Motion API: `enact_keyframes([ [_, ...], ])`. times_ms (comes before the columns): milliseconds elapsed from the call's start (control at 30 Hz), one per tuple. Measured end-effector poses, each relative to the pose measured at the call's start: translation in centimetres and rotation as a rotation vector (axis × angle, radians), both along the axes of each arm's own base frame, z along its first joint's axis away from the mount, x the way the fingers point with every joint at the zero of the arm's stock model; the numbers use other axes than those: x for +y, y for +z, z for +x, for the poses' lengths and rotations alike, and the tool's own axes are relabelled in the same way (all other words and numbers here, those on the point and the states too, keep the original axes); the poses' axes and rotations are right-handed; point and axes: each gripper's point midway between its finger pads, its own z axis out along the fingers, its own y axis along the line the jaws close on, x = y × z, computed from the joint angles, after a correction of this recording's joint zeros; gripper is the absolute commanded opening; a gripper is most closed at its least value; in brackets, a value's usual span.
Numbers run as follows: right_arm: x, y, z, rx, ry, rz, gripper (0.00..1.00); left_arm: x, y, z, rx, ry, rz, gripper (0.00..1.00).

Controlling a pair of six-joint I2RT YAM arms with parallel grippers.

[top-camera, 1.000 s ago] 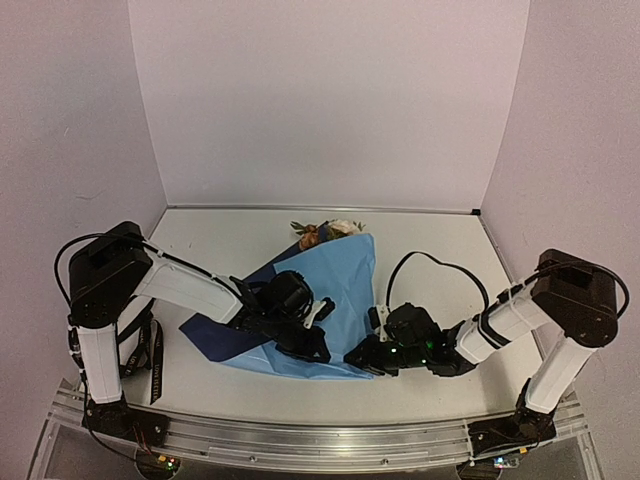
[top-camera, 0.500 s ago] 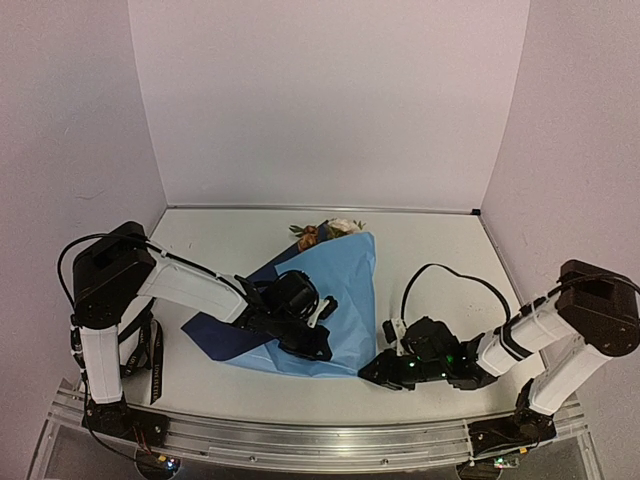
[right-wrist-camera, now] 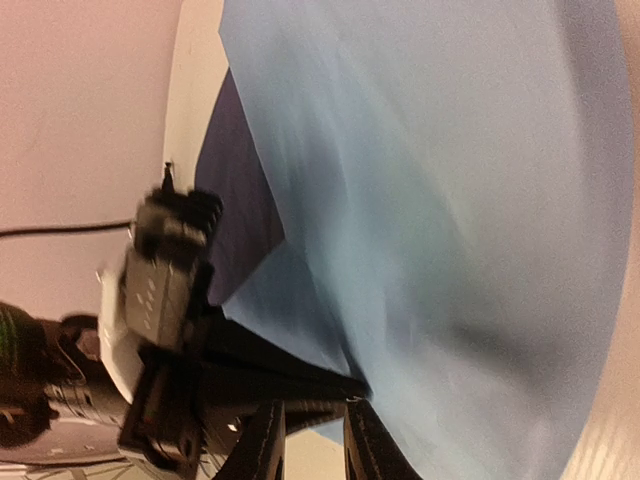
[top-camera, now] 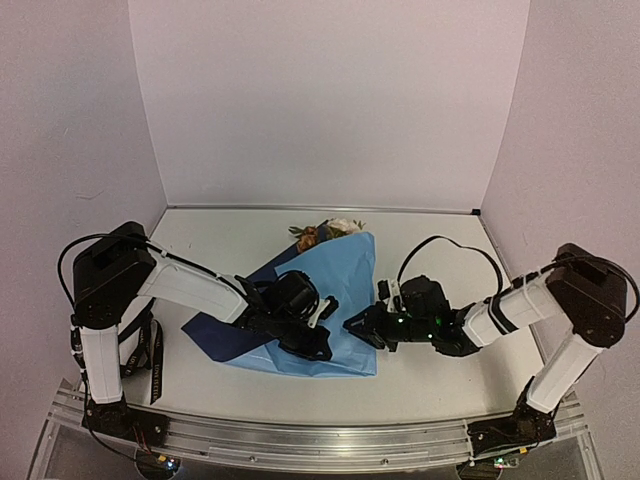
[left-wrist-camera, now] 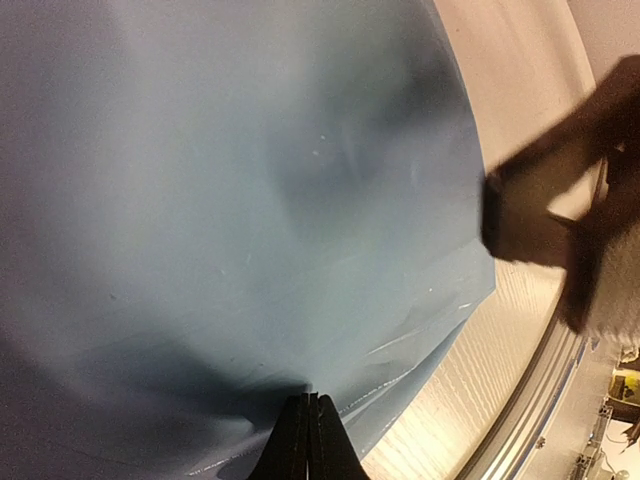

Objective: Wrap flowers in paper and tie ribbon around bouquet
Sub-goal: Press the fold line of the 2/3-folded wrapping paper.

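Since the flowers [top-camera: 325, 232] show only as a few blooms past the far end of the folded paper [top-camera: 335, 290], the wrap is judged part done and not yet closed into a cone. The bundle lies mid-table with its long axis running from the near edge away toward the back wall, blooms at the far end. The left gripper [top-camera: 318, 348] rests on the near end of the light blue sheet; its jaws are together, and the wrist view shows creases running into the tips, so it appears to pinch a fold of paper. The right gripper [top-camera: 352, 325] reaches in over the sheet's right edge, low down, jaws a little apart and nothing clearly between them. The deciding relation: the free right-hand edge lies just to the right of those jaws' tips and runs along the bundle's long axis — the right arm is the nearer and the only free one to take it. The ribbon [top-camera: 152, 352] lies well apart, by the left arm's base, untouched. Risk noted: thin paper may slip or tear if caught too shallow.
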Motion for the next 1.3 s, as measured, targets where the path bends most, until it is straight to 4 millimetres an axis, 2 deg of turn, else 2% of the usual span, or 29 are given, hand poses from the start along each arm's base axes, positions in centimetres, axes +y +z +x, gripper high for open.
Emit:
enact_keyframes([
  [67,-0.2,-1.3,1.4,0.034,-0.037,0.011,0.22,0.0,0.0,0.0,-0.002,-0.001,0.001,0.02],
  [167,-1.6,-4.4,2.6,0.114,-0.095,-0.014,0.22,0.0,0.0,0.0,-0.002,-0.002,0.003,0.01],
  [233,-2.1,-5.2,3.2,0.140,-0.114,-0.009,0.24,0.0,0.0,0.0,-0.004,-0.005,0.005,0.01],
  [533,-4.1,-4.8,6.2,0.154,-0.207,0.027,0.27,0.1,-0.1,0.0,-0.015,-0.016,0.012,0.00],
  [700,-4.4,-4.1,10.1,0.151,-0.273,0.071,0.27,0.1,-0.1,0.0,-0.015,-0.017,0.013,0.00],
  [967,-5.9,-4.9,14.9,0.179,-0.364,0.112,0.26,0.1,-0.1,0.0,-0.016,-0.020,0.017,0.00],
  [1300,-7.6,-3.4,21.6,0.165,-0.449,0.152,0.26,0.1,-0.1,0.0,-0.025,-0.038,0.027,0.00],
])
